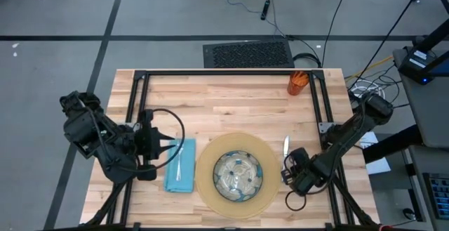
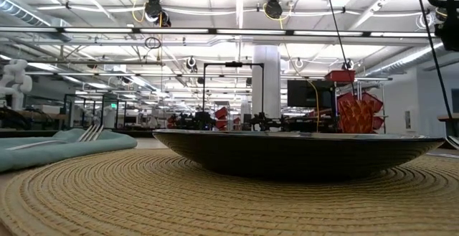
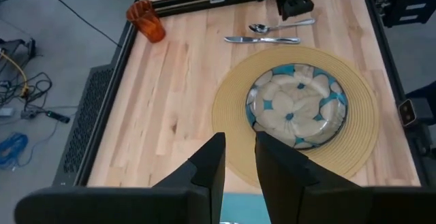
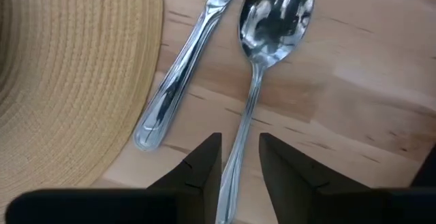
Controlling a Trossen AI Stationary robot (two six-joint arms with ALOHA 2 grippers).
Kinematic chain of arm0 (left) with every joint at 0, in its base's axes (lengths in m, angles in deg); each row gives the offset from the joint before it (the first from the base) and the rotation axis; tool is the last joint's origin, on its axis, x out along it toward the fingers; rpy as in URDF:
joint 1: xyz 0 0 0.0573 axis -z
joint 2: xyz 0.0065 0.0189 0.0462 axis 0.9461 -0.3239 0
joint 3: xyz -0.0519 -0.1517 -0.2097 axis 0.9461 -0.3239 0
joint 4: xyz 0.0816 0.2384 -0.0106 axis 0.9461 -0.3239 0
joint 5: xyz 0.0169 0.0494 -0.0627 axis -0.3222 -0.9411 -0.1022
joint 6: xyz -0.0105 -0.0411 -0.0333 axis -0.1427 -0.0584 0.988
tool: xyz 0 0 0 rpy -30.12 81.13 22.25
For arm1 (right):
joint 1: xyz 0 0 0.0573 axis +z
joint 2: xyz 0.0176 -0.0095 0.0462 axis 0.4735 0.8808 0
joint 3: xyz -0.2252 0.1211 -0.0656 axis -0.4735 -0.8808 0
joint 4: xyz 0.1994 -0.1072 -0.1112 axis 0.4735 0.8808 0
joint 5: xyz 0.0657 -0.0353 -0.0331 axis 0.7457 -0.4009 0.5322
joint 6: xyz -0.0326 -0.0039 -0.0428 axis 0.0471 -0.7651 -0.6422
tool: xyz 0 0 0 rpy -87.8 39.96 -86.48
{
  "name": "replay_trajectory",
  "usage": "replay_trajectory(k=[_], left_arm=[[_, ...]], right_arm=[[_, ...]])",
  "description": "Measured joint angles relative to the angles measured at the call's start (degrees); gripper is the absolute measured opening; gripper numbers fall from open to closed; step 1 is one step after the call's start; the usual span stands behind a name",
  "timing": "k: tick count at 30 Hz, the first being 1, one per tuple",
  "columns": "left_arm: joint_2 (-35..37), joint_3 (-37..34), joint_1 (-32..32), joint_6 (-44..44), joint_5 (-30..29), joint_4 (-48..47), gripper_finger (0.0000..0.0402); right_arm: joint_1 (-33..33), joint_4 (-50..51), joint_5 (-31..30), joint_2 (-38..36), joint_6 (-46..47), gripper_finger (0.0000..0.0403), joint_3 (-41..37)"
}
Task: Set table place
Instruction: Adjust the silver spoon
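On the desk [image 1: 231,104] the round tan mat [image 1: 207,178] sits near the front edge with the flowered bowl [image 1: 237,175] on it, the teal napkin [image 1: 180,166] just beside it on the left, though from table height the bowl's pattern is hidden and only its dark rim shows. From above, the right hand [image 1: 293,169] covers the spoon [image 4: 272,20]; its wrist view shows the handle running between the narrowly parted fingers, with the knife [image 4: 184,67] beside it against the mat, but I can't tell if they've gripped. The left hand [image 1: 167,147] hovers tilted, high over the napkin, fingers narrow and holding nothing, while the orange cup [image 1: 297,83] stands at the far right corner.
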Motion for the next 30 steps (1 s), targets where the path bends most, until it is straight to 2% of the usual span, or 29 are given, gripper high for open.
replay_trajectory(k=[12,24,30], left_arm=[[0.0,-0.1,1.7,0.8,-1.1,0.1,0.0066],[0.0,-6.4,2.0,1.6,-2.4,0.0,0.0066],[0.0,-7.2,2.0,1.8,-2.8,0.0,0.0066]], right_arm=[[0.0,-1.2,3.2,4.6,-0.5,0.0086,-0.2],[-0.8,-3.7,4.1,8.8,-1.8,0.0086,-0.3],[-2.6,-3.5,4.8,11.4,-4.1,0.0082,0.0]])
